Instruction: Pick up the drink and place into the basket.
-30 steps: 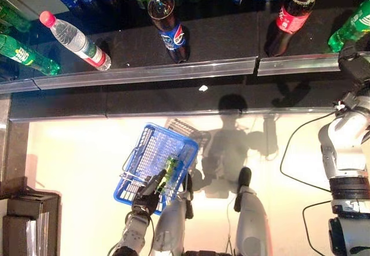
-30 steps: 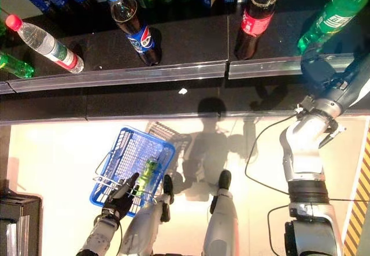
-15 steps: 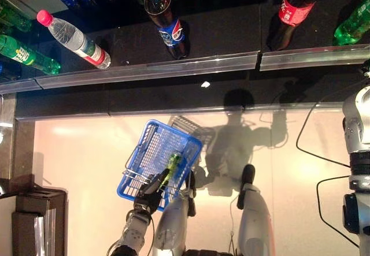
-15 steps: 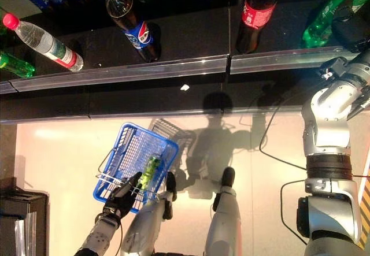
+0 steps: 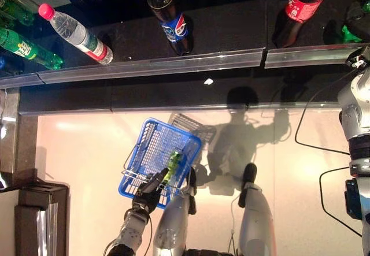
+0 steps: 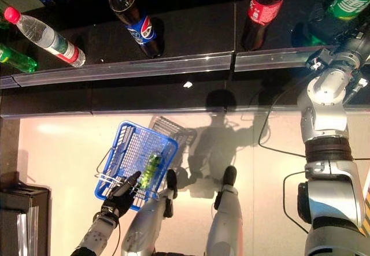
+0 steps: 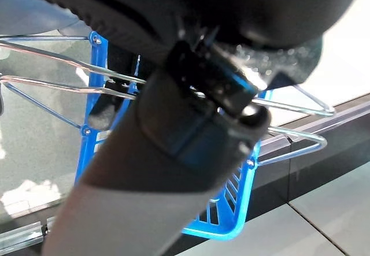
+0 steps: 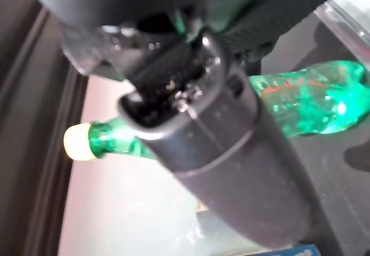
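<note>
Blue slotted plastic forms the basket [image 5: 162, 152], which hangs low over the pale floor [image 5: 81, 146]; the left robot hand [image 5: 149, 189] curls around its metal handle, and a green bottle [image 5: 172, 164] lies inside. On the dark shelf [image 6: 191, 33] above stand a cola bottle [image 6: 132, 18] and others. The left wrist view shows the handle wires [image 7: 69, 71] at the hand. In the right wrist view, the right robot hand [image 8: 191, 94] is open around a green drink bottle [image 8: 300, 103] at the shelf.
</note>
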Controlling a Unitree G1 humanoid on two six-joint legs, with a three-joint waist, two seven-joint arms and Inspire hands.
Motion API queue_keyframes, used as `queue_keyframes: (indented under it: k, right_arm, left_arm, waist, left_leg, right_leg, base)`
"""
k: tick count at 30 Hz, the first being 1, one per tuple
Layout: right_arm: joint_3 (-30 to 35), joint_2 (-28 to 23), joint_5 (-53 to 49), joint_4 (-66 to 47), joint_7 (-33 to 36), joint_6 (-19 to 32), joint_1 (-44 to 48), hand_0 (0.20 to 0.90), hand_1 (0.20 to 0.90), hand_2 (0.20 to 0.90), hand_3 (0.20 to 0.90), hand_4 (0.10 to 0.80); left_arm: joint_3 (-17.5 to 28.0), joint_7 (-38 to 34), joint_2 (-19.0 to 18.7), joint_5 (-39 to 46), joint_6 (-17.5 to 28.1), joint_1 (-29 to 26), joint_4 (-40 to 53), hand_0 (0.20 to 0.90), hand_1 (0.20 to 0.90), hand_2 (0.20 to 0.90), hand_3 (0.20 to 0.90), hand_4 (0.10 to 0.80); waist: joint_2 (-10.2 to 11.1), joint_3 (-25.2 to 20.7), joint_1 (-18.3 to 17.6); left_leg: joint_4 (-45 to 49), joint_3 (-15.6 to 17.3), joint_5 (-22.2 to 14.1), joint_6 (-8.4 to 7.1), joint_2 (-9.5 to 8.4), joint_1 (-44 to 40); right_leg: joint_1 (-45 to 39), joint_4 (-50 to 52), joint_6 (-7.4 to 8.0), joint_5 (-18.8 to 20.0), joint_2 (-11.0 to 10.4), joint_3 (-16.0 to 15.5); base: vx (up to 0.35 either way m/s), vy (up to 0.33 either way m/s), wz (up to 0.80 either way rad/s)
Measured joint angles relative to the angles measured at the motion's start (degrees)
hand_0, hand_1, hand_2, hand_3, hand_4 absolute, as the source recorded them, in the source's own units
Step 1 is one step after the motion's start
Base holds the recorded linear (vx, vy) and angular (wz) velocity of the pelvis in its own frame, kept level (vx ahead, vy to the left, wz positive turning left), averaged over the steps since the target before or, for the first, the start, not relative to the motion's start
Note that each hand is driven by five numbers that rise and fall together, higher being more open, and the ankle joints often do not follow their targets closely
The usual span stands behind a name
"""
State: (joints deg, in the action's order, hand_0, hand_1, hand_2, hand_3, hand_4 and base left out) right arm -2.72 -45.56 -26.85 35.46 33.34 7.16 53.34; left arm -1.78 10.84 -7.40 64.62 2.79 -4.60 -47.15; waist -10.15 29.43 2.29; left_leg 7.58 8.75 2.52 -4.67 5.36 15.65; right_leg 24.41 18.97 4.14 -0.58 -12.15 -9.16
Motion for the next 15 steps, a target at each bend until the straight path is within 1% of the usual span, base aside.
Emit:
queue_keyframes:
  k: [4, 11, 12, 13, 14, 15]
  right_arm:
    - [-0.1, -0.9, -0.9, 2.3, -0.6, -0.2, 0.4, 0.9, 0.9, 0.9, 0.9, 0.8]
    - [-0.6, -1.3, -4.5, 7.1, -2.0, -0.5, 0.9, 0.9, 0.9, 0.9, 0.9, 0.8]
    - [-0.7, -1.5, -4.8, 7.9, -2.2, -0.5, 1.1, 0.731, 0.731, 0.731, 0.702, 0.602]
    - [-0.8, -1.5, -4.9, 8.3, -2.3, -0.5, 1.5, 0.613, 0.613, 0.613, 0.565, 0.465]
    - [-0.9, -1.5, -5.2, 9.8, -2.3, -0.5, 2.9, 0.3, 0.3, 0.3, 0.2, 0.1]
    - [-1.0, -1.5, -5.4, 10.4, -2.3, -0.5, 3.5, 0.3, 0.3, 0.3, 0.2, 0.1]
  left_arm:
    - [-0.3, 1.2, -0.3, 0.0, 0.0, 0.0, 0.3, 0.3, 0.3, 0.3, 0.2, 0.1]
    - [-0.4, 1.3, -0.5, 0.2, 0.0, -0.1, 0.3, 0.3, 0.3, 0.3, 0.2, 0.1]
    - [-0.5, 1.3, -0.5, 0.3, 0.0, -0.2, 0.3, 0.3, 0.3, 0.3, 0.2, 0.1]
    - [-0.6, 1.3, -0.5, 0.4, 0.0, -0.2, 0.2, 0.3, 0.3, 0.3, 0.2, 0.1]
    - [-0.7, 1.3, -0.5, 1.0, 0.0, -0.2, 0.2, 0.3, 0.3, 0.3, 0.2, 0.1]
    - [-0.8, 1.3, -0.5, 1.2, 0.0, -0.2, 0.2, 0.3, 0.3, 0.3, 0.2, 0.1]
  waist:
    - [0.0, 0.0, 0.7]
    - [0.0, 0.0, 0.7]
    - [0.0, 0.0, 0.7]
    - [0.0, 0.0, 0.7]
    - [0.0, 0.0, 0.6]
    - [0.0, 0.0, 0.7]
  left_leg:
    - [0.0, 0.0, 0.1, -0.11, -0.08, 0.8]
    - [0.0, 0.0, 0.2, -0.09, -0.3, 1.1]
    - [0.0, 0.0, 0.2, -0.08, -0.34, 1.1]
    - [0.0, 0.0, 0.2, -0.07, -0.35, 1.1]
    - [0.0, -0.1, 0.4, -0.08, -0.39, 1.1]
    - [0.0, -0.1, 0.4, -0.09, -0.39, 1.1]
  right_leg:
    - [1.0, 0.4, -0.03, 0.0, -0.1, 0.0]
    - [1.6, 1.1, -0.1, -0.2, -0.4, 0.0]
    - [1.7, 1.2, -0.1, -0.2, -0.5, 0.0]
    - [1.7, 1.2, -0.1, -0.2, -0.5, 0.0]
    - [1.8, 1.4, -0.11, -0.2, -0.6, 0.0]
    - [1.8, 1.4, -0.14, -0.2, -0.6, 0.0]
  base:
    - [0.0, 0.0, 0.0]
    - [0.0, 0.0, 0.0]
    - [0.0, 0.0, 0.0]
    - [0.0, 0.0, 0.0]
    - [0.0, 0.0, 0.0]
    - [0.0, 0.0, 0.0]
